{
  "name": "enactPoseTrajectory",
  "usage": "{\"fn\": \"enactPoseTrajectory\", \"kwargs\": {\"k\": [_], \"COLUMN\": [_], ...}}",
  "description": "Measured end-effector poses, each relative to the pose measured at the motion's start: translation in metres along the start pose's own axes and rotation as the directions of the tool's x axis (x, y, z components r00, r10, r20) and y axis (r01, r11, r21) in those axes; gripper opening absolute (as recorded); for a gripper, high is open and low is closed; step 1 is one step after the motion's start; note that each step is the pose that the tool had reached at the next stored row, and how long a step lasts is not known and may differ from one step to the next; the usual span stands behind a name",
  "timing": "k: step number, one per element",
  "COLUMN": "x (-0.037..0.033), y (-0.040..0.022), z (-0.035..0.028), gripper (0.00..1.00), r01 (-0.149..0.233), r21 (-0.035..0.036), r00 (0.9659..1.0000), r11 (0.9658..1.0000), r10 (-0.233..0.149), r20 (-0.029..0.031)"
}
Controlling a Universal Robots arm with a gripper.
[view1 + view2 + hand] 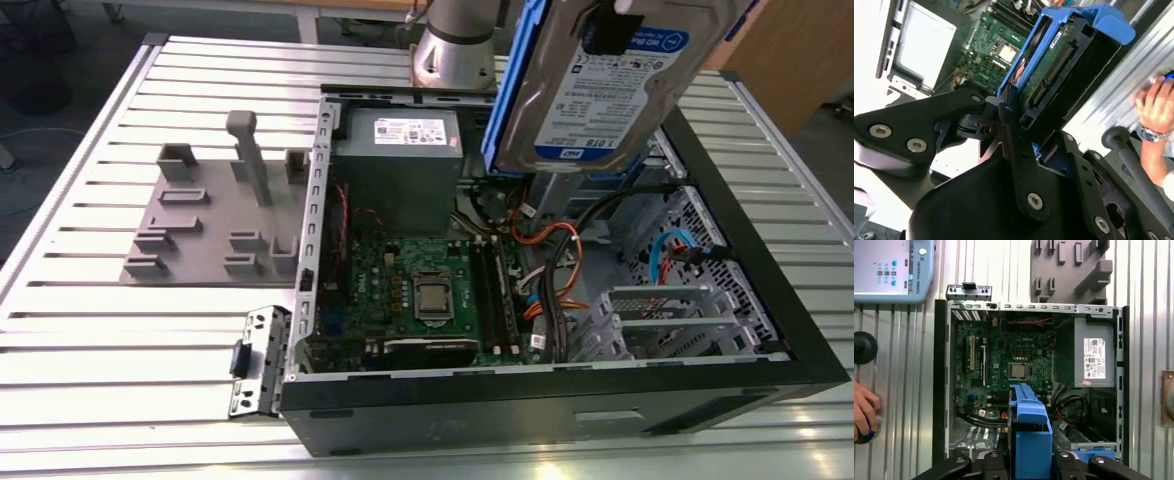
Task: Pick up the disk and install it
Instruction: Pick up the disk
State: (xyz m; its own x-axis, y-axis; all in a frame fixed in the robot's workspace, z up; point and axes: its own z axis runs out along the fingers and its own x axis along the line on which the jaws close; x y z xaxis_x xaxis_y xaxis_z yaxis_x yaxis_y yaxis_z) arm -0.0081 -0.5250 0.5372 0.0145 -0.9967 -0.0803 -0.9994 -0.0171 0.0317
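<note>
The disk [603,82] is a silver-grey hard drive with a white and blue label in a blue plastic bracket. It hangs tilted in the air over the far right part of the open computer case [747,240]. My gripper [1034,125] is shut on the disk, its black fingers [1010,112] clamped on the sides of the blue bracket [1064,20]. In the first wrist view the blue bracket [1029,425] stands between my gripper [1029,462] and the case interior, above the motherboard [1014,365].
Inside the case are a grey power supply [396,165], the motherboard [427,290], orange and blue cables [554,270] and a metal drive cage [667,315]. A grey fixture rack [214,220] lies at the exterior view's left. A person's hand [863,410] rests beside the case, near a pendant [891,270].
</note>
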Motion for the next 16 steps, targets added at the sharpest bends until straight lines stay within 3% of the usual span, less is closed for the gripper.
{"fn": "enactPoseTrajectory", "kwargs": {"k": [1, 3, 9, 16], "x": [0.0018, 0.0080, 0.0253, 0.0313], "y": [-0.0001, -0.0002, -0.0013, -0.0069], "z": [0.0006, 0.0029, 0.0114, 0.0168], "gripper": [0.36, 0.36, 0.36, 0.36], "r01": [0.000, 0.000, 0.000, 0.000], "r21": [0.0002, 0.0003, 0.0002, 0.0002], "r00": [1.0000, 0.9999, 0.9999, 0.9999], "r11": [1.0000, 1.0000, 1.0000, 1.0000], "r10": [0.000, 0.000, 0.000, 0.000], "r20": [0.0082, 0.0133, 0.0140, 0.0140]}}
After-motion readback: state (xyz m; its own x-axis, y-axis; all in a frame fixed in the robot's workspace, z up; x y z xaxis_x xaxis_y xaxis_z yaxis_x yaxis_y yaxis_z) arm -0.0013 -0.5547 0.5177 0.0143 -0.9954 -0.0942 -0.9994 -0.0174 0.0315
